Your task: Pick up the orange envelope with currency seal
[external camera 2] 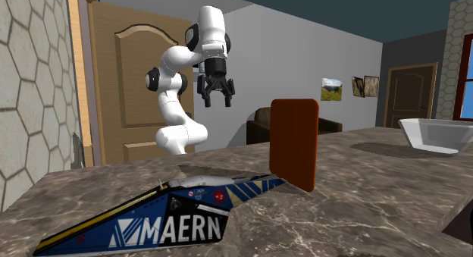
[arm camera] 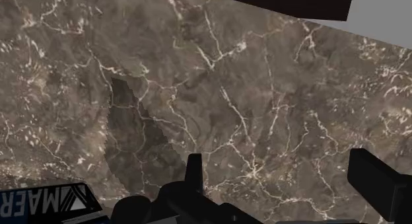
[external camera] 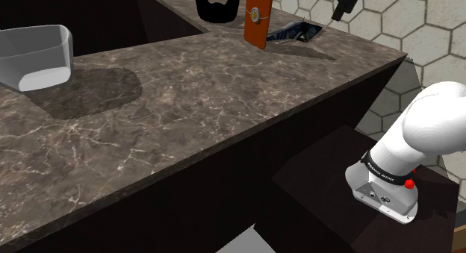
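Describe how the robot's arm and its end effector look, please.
The arm is glossy white with rounded segments and dark joints. A black band with white lettering and a small red button sit near its base. The end effector is all black, with two fingers.

The arm [external camera 2: 173, 111] is white and glossy, built from rounded segments with dark joints between them. Near its light grey base [external camera: 381, 201] a black band [external camera: 384, 172] carries small white lettering, with a small red dot [external camera: 409, 183] beside it. The gripper [external camera 2: 217, 102] is all black, with two angular fingers [arm camera: 379, 183].
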`<state>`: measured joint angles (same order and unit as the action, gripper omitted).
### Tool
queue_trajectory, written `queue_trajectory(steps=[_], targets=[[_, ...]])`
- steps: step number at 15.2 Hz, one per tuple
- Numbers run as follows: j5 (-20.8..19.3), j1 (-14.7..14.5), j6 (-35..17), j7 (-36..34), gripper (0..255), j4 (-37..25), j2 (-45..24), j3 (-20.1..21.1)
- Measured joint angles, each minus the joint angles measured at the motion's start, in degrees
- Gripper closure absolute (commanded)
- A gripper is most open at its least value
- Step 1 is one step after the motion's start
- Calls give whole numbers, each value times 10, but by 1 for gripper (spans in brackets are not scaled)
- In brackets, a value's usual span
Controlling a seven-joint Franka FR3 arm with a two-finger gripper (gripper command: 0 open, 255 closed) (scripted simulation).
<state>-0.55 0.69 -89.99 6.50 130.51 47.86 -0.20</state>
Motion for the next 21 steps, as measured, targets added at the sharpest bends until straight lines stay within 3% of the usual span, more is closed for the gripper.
queue_trajectory(steps=[4,10,16,21], targets=[[5,4,-6,-16,0,-37,-49,5],[17,13,-13,-65,0,-162,-199,18],[23,22,7,-107,0,-318,-353,21],[27,26,61,-144,0,-509,-502,20]])
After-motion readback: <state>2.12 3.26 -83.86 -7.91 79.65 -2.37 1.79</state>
